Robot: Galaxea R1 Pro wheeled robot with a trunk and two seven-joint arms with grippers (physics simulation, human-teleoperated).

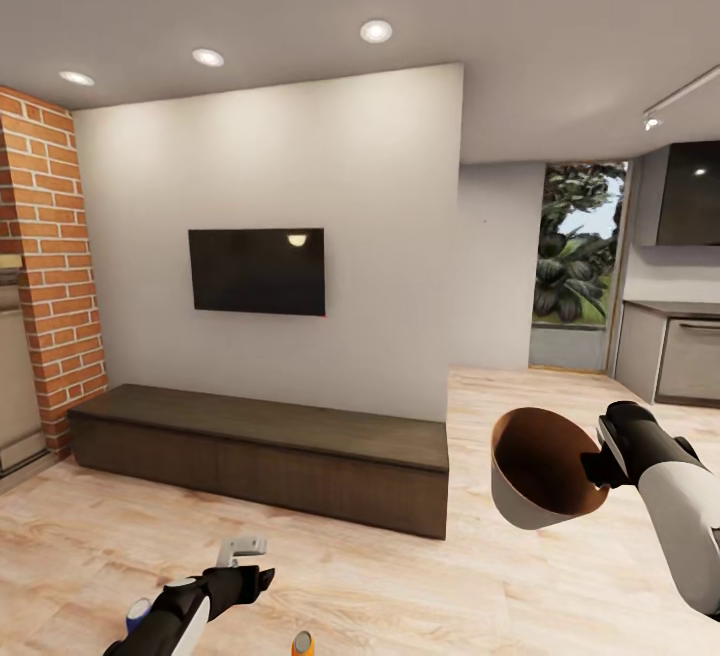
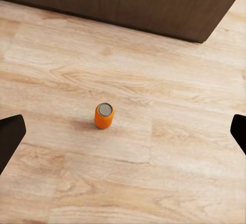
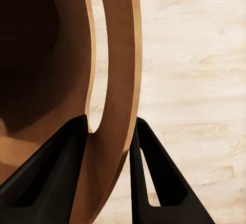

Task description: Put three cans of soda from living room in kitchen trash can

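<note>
Two black fingers (image 3: 61, 178) of the right gripper (image 1: 603, 464) pinch the rim of the pale grey-beige tapered bucket with a coppery brown inner wall (image 1: 540, 471), held tilted above the pale wood floor (image 1: 400, 576), its mouth turned toward the camera. The left gripper (image 1: 240, 561) hangs wide open and empty over an orange soda can with a silver top (image 2: 104, 115) standing upright on the planks; no writing on it is legible. Beyond runs a long low dark-brown bench (image 1: 260, 441), a wall-mounted black TV (image 1: 257, 271) above it, a red brick column (image 1: 45, 266) at left.
</note>
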